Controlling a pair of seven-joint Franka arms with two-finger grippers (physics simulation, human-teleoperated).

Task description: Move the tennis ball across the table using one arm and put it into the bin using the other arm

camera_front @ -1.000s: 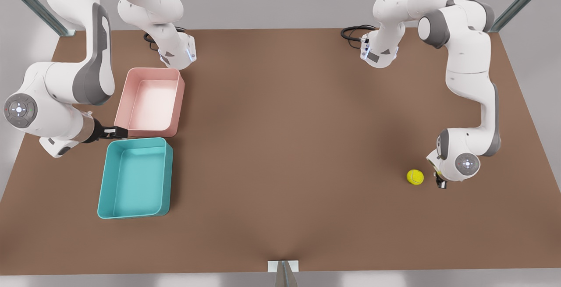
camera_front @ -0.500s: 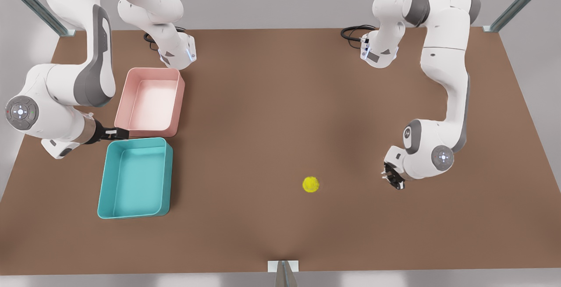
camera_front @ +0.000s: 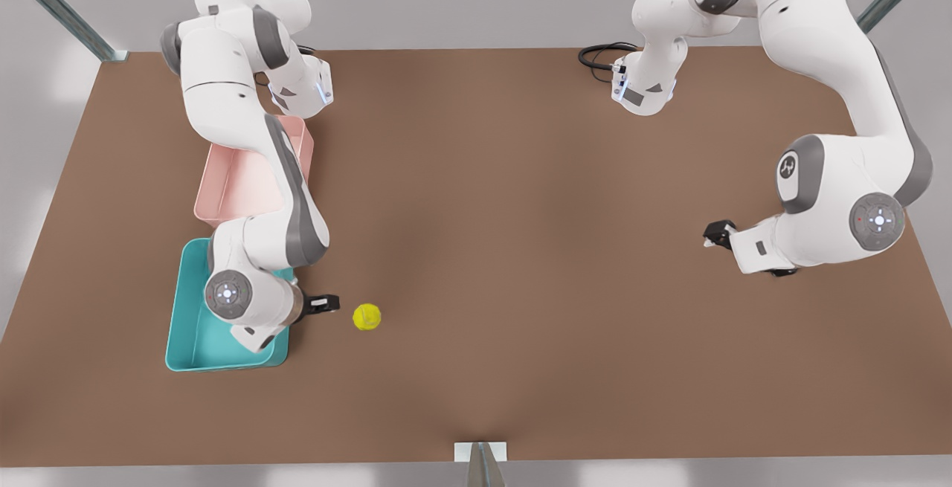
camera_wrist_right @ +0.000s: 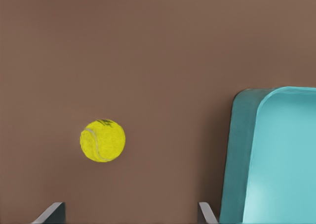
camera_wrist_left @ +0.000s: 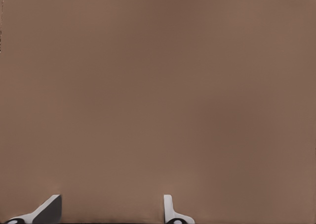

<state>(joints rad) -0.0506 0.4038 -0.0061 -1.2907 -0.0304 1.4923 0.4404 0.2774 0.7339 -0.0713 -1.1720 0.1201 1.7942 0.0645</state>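
Note:
The tennis ball (camera_front: 367,317) lies on the brown table (camera_front: 520,212), just off the teal bin (camera_front: 186,323) toward the front view's right. My right gripper (camera_front: 327,301) reaches out over the bin's wall, open, with its tips a short gap from the ball. In the right wrist view the ball (camera_wrist_right: 102,140) sits ahead of the open gripper (camera_wrist_right: 131,214), with the bin (camera_wrist_right: 276,159) beside it. My left gripper (camera_front: 715,233) hovers open at the front view's right, far from the ball, over bare table (camera_wrist_left: 158,95), fingertips (camera_wrist_left: 49,206) spread.
A pink tray (camera_front: 223,197) stands behind the teal bin, partly covered by the right arm. A black cable (camera_front: 595,56) lies at the table's back edge near the arm bases. A metal bracket (camera_front: 480,453) sits at the front edge.
The ball has rolled from the front view's right across the table to beside the teal bin. The right arm swung over the bin toward it. The left arm drew back and rose.

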